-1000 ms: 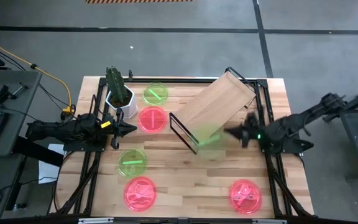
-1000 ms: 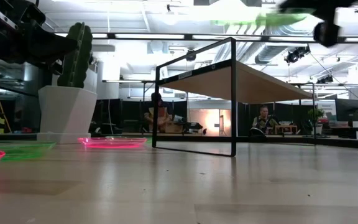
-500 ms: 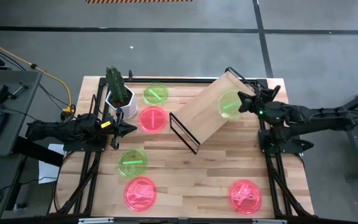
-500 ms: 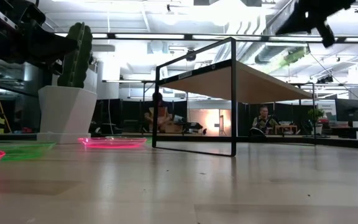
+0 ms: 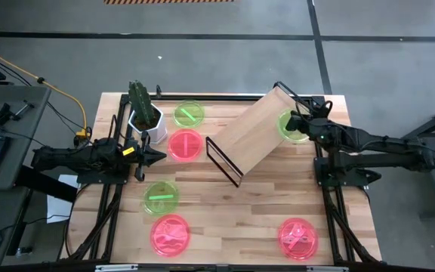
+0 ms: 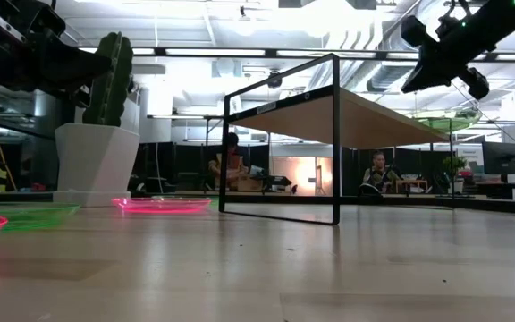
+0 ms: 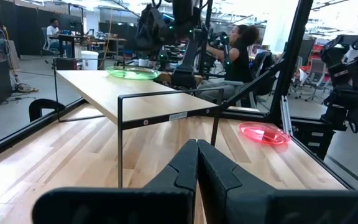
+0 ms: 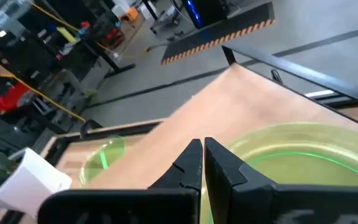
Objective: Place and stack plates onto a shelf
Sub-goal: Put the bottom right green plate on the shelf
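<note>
**First green plate reaches the shelf's far corner**

Your right gripper (image 5: 302, 123) is just above the green plate (image 5: 289, 125), flat over the shelf (image 5: 259, 132), apparently leaving room for stacking. The left gripper (image 5: 157, 156), fingers together, waits beside the cactus pot (image 5: 146, 121).

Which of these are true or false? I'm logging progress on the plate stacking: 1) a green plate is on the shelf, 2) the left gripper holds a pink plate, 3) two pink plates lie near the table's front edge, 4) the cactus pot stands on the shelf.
1) True: a green plate sits on the shelf, with the right gripper at it.
2) False: the left gripper is shut and holds nothing.
3) True: one pink plate front left, another front right.
4) False: the cactus pot stands on the table, left of the shelf.
</note>
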### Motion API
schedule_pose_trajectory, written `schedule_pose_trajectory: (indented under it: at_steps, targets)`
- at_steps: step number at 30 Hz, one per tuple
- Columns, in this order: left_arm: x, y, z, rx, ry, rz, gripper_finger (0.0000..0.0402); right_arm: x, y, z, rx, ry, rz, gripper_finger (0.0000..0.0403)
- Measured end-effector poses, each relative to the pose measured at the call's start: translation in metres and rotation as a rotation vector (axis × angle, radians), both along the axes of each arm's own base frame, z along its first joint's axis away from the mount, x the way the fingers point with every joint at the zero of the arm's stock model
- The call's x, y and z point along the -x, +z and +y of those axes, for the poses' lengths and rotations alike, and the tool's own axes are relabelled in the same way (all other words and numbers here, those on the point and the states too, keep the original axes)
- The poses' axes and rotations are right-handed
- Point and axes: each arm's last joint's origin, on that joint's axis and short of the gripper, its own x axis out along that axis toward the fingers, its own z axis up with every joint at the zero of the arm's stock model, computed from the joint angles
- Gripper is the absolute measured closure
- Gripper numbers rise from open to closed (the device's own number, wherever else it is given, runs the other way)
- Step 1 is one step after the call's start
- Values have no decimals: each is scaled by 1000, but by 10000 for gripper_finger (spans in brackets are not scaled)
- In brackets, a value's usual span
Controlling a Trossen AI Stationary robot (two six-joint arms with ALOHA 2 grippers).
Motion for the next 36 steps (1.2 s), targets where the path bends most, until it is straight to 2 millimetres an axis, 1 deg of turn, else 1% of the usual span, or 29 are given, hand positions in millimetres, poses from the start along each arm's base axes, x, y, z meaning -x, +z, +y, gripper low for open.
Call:
schedule_pose_trajectory:
  at_steps: [5, 8, 11, 15, 19, 23, 25, 30, 36]
  targets:
    - [0, 0, 0, 0, 0, 0, 401, -1, -10, -4, -77, 34, 76, 403]
    - [0, 0, 0, 0, 0, 0, 401, -6, -18, -8, -137, 64, 133, 403]
    - [0, 0, 0, 0, 0, 0, 401, -11, -21, -14, -171, 98, 206, 403]
    - [0, 0, 0, 0, 0, 0, 401, -17, -6, -21, -167, 99, 304, 403]
    - [0, 0, 0, 0, 0, 0, 401, -18, 11, -23, -199, 82, 428, 403]
    - [0, 0, 0, 0, 0, 0, 401, -24, 17, -24, -269, 88, 546, 403]
    - [0, 0, 0, 0, 0, 0, 401, -30, 15, -26, -304, 106, 584, 403]
    - [0, 0, 0, 0, 0, 0, 401, -46, 2, -33, -372, 146, 673, 403]
    - [0, 0, 0, 0, 0, 0, 401, -54, -6, -45, -376, 110, 713, 403]
